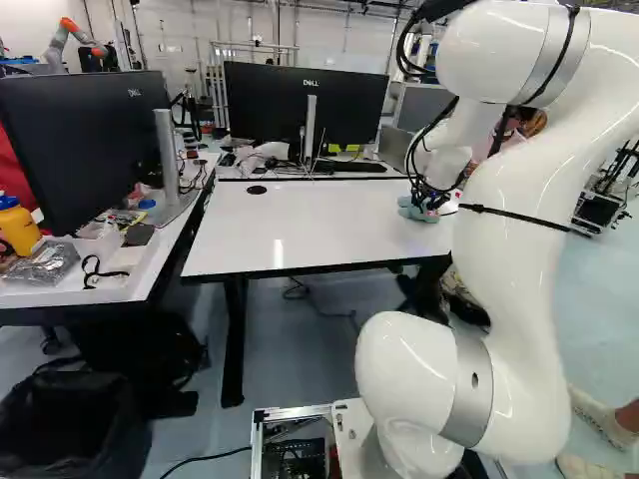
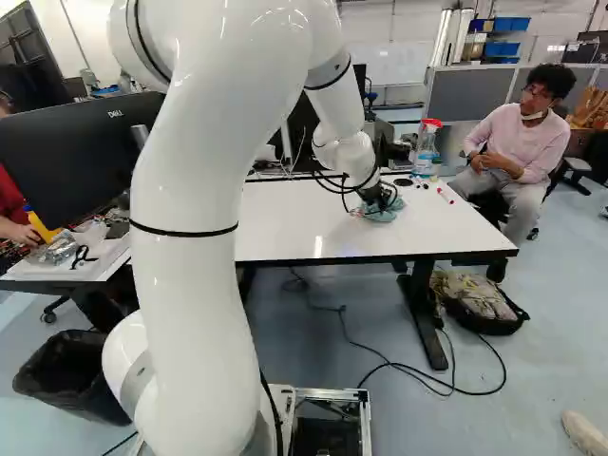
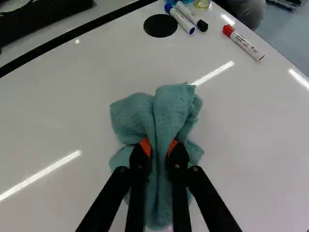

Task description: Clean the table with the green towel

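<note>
Black two-fingered, orange-padded hand (image 3: pixel 159 149) up close, pinching bunched blue-green cloth towel (image 3: pixel 171 106) on glossy white desk (image 3: pixel 63 116). Towel's ridge runs lengthwise between fingers; red-capped white marker (image 3: pixel 245 44) to its right in right base view, so leftward wipe looks safer.

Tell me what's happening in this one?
The robot arm has its gripper closed on a bunched blue-green towel, which lies against the white table, apparently to wipe it. Ahead of the towel, three markers, one red-capped, lie near a round black disc.
</note>
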{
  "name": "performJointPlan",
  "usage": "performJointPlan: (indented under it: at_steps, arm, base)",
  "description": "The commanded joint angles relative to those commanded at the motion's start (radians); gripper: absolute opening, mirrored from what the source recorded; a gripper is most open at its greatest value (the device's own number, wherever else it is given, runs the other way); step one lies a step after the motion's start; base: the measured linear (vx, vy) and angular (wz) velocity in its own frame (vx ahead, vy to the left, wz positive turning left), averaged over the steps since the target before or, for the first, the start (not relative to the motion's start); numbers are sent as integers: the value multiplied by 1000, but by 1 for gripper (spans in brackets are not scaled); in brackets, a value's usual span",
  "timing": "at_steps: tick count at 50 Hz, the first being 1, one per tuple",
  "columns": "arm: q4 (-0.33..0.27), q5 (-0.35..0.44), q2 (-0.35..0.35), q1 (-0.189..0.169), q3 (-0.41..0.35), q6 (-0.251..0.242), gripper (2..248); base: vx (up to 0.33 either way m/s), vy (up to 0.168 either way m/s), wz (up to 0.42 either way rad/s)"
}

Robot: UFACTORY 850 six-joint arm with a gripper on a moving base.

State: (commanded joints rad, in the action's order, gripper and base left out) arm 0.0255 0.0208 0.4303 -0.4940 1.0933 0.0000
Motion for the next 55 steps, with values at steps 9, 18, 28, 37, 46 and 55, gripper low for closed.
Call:
performJointPlan:
  at_steps: [9, 18, 28, 37, 46, 55]
  arm:
    - [0, 0, 19, 18, 25, 0, 55]
    - [0, 0, 48, 35, 63, 0, 55]
    - [0, 0, 87, 44, 115, 0, 55]
    - [0, 0, 125, 43, 165, 0, 55]
    - [0, 0, 145, 26, 192, 0, 55]
    - [0, 0, 155, 4, 206, 0, 55]
  base:
    - [0, 0, 0]
    - [0, 0, 0]
    - [0, 0, 0]
    - [0, 0, 0]
    - [0, 0, 0]
    - [0, 0, 0]
